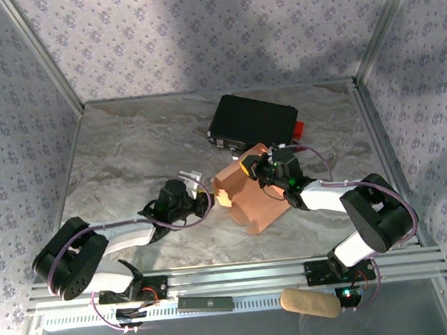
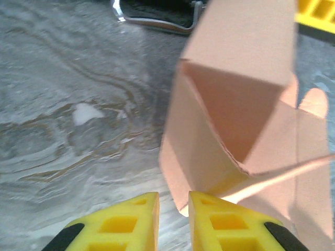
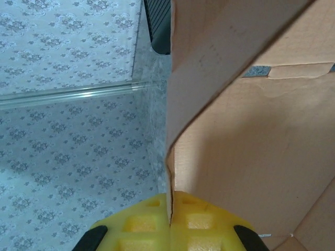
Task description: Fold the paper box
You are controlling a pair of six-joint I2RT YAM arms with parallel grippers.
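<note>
1. Right claw [image 3: 170,203]: pressed together, pinching a thin edge of the paper box [image 3: 246,130]. The card rises from between my yellow fingers [image 3: 204,222] and spreads ahead and to the right of this claw. From above, the claw [image 1: 247,166] sits at the far upper corner of the box.

2. Left claw [image 2: 174,204]: fingers close together with a narrow slit between them. The box's lower corner lies right at the mouth of that slit. I cannot tell whether I pinch it or only touch it. From above, this claw [image 1: 223,200] is against the box's left edge.

3. Paper box [image 1: 252,203]: salmon-pink card, partly raised, standing on the bench [image 1: 128,156] between my two claws. Ahead and right of the left claw one panel stands up and a flap leans over it, making an open pocket. More flaps spread to the right.

4. Black case [image 1: 252,122]: on the bench just beyond the right claw, with a red part [image 1: 299,127] at its right end. Its metal-trimmed edge [image 2: 157,18] shows far ahead of the left claw.

5. Patterned wall [image 3: 63,157]: left of the right claw.
</note>
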